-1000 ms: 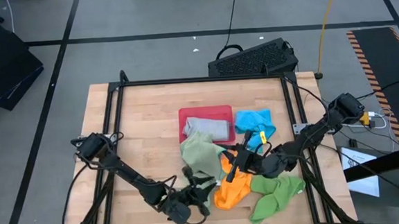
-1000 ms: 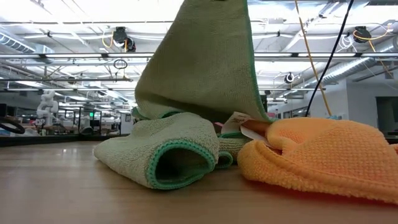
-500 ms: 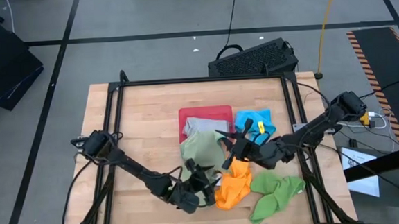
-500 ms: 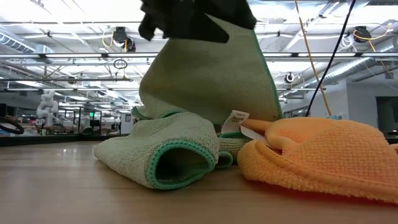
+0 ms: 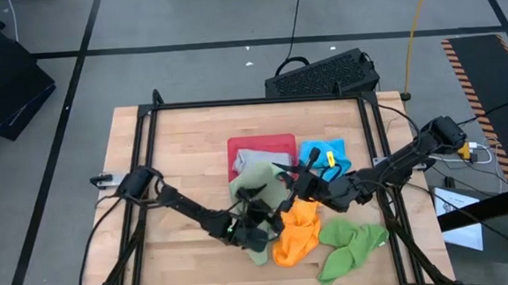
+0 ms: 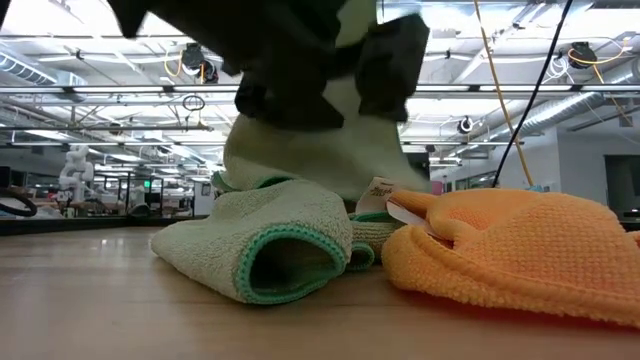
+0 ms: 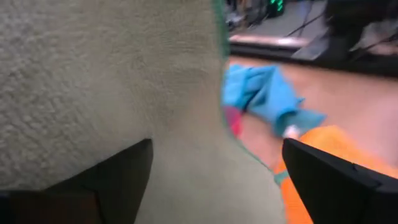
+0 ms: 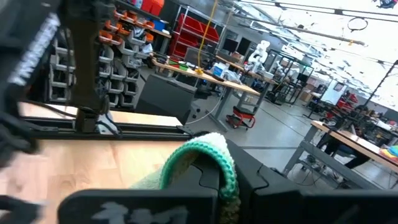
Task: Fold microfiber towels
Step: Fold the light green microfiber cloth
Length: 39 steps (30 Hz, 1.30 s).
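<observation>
The wooden table [image 5: 175, 156] has a black frame [image 5: 251, 101] along its edges. From the table's centre, the outer part from 8 through 9 to 10 o'clock is bare wood under the left arm, while the towels crowd the side from 1 to 5 o'clock, leaving little free room there. A red tray [image 5: 263, 145] sits just past centre toward 12 o'clock with a grey-blue towel [image 5: 268, 163] in it.

The left gripper [image 5: 257, 215] is at about 6 o'clock from the tray, its fingers [image 7: 339, 183] spread wide with the sage green towel [image 5: 255, 188] lying between and in front of them, touching or nearly so; they are not clamped on it. The right gripper [image 5: 294, 186] is just at 3 o'clock of that towel, its jaws pressed together on the towel's green-stitched hem [image 8: 208, 163], holding that edge lifted.

The sage green towel is crumpled, pale with a brighter green border. In the low view a second sage green towel [image 6: 265, 245] lies rolled on the wood below it, though from above it is hard to tell the two apart. An orange towel [image 5: 297, 235] is bunched at 4 o'clock of the left gripper, touching the sage cloth. A bright green towel [image 5: 353, 245] lies crumpled at 3 o'clock of the orange one, near the table's edge. A bright blue towel [image 5: 325, 153] lies beside the tray at its 3 o'clock.
</observation>
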Tool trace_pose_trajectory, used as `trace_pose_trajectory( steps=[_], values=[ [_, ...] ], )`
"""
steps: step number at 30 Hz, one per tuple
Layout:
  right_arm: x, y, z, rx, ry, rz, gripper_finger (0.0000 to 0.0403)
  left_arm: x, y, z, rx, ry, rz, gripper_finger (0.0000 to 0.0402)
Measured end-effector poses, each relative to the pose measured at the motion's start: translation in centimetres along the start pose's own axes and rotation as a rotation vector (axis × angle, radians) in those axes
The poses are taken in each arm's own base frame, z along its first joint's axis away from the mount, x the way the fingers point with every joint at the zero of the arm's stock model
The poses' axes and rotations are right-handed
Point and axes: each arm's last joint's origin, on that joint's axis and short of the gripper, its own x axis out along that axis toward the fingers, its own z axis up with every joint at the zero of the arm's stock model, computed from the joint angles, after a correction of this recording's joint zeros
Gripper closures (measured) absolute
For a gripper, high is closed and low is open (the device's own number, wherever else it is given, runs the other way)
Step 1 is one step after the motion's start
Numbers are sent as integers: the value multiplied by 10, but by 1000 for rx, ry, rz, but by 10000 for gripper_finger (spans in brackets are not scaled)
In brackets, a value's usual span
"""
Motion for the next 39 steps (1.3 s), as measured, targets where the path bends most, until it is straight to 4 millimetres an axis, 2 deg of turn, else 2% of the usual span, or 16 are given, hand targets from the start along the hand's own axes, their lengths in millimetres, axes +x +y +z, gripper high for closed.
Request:
trace_pose_trajectory(
  steps=[2, 5, 12, 18, 20, 23, 28, 31, 36, 39],
  values=[
    [-2, 2, 0, -1, 0, 6, 401, 5, 6, -4, 56, 35, 29, 70],
    [-9, 6, 0, -2, 2, 29, 401, 1, 17, -6, 148, 80, 71, 108],
    [-15, 13, -11, 0, 75, 72, 401, -30, 44, 8, 297, 234, 37, 197],
    [-15, 14, -14, 76, 90, 103, 401, -57, 67, 17, 309, 353, 39, 277],
    [-15, 15, -13, 101, 87, 122, 401, -65, 70, 20, 304, 383, 19, 297],
    [-12, 14, -14, 109, 91, 113, 401, -76, 62, 22, 332, 411, -94, 312],
    [-3, 9, -17, 105, 106, 83, 401, -96, 27, 25, 368, 286, -345, 308],
    [0, 8, -18, 110, 106, 100, 401, -96, 8, 18, 441, 194, -414, 283],
    [5, 6, -20, 131, 113, 130, 401, -70, -5, -2, 565, 105, -297, 214],
    [6, 5, -21, 124, 118, 126, 401, -47, -5, -3, 576, 86, -252, 181]
  ],
)
